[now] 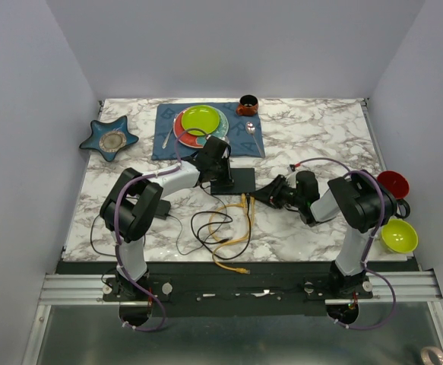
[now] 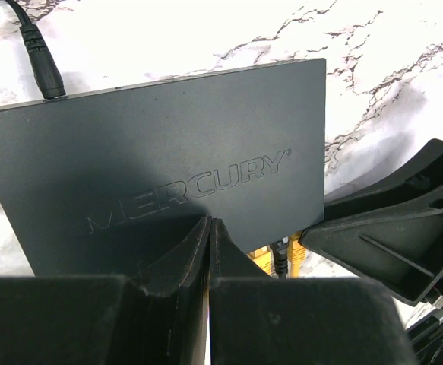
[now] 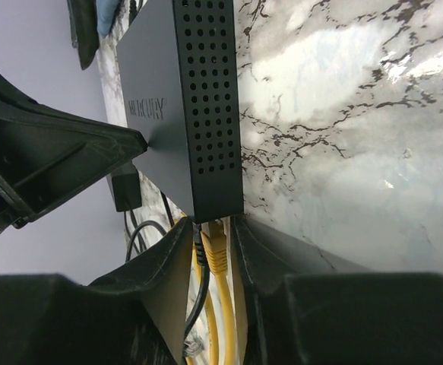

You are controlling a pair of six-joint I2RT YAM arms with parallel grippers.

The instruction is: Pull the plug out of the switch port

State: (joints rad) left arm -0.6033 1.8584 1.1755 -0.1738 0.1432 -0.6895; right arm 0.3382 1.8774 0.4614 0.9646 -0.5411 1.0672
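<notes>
Right claw (image 3: pixel 213 232) faces one switch (image 2: pixel 168 144) holding two yellow plugs (image 2: pixel 262 260).

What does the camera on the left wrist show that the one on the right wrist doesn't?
Only the left wrist view shows the black power plug in the switch's far edge, and the left fingers pressed together against its top. Only the right wrist view shows the switch's vented side and a yellow plug lying between the right fingers. Both show the MERCURY lettering, yellow cables at the sockets and the marble table.
</notes>
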